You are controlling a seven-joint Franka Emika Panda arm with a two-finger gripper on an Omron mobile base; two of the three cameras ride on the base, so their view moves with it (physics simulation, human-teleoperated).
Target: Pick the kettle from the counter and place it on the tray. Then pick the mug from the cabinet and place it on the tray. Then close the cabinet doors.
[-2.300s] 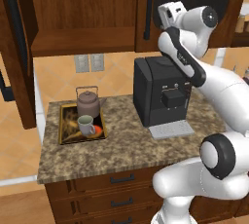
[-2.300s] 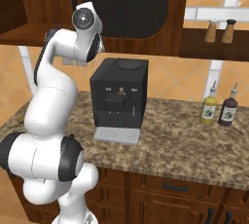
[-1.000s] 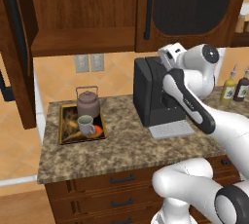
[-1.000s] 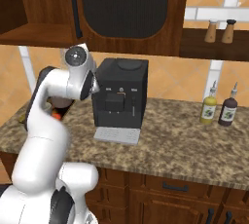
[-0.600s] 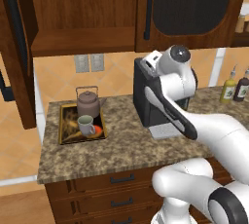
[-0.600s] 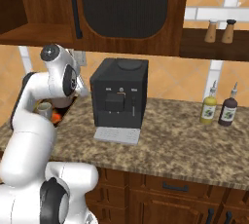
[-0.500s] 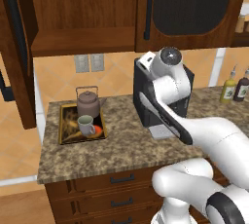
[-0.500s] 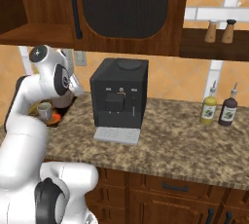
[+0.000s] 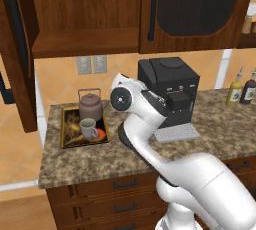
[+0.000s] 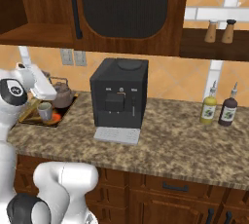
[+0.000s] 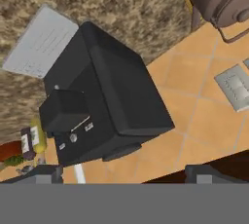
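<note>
Kettle (image 9: pixel 91 105) and mug (image 9: pixel 88 128) both stand on the tray (image 9: pixel 66 137), at centre left of the left base view; the kettle sits at the tray's back edge, the mug just in front of it beside the orange-red spot. We therefore judge the first two steps complete. The tray lies on the counter (image 9: pixel 115 156), well apart from the coffee machine (image 9: pixel 170 91) at frame centre.

We judge that what is left is the closing of the cabinet doors. In the left base view the right door (image 9: pixel 195 9), at upper right, looks shut flat against the cabinet (image 9: pixel 82 19). The left door (image 9: pixel 17 49) stands swung out along the left edge of the frame, with the shelf (image 9: pixel 85 41) exposed and nothing visible on it. We take this door as the remaining item.

The gripper (image 11: pixel 124 173) shows its two tips at the bottom of the hand view, spread wide and holding nothing between them. That view looks across the coffee machine, with the kettle at its upper right corner.

The arm's head sits between the tray and the machine at frame centre of the left base view, apart from the open door. We judge that the next move calls for a reach to the far left of the frame.
</note>
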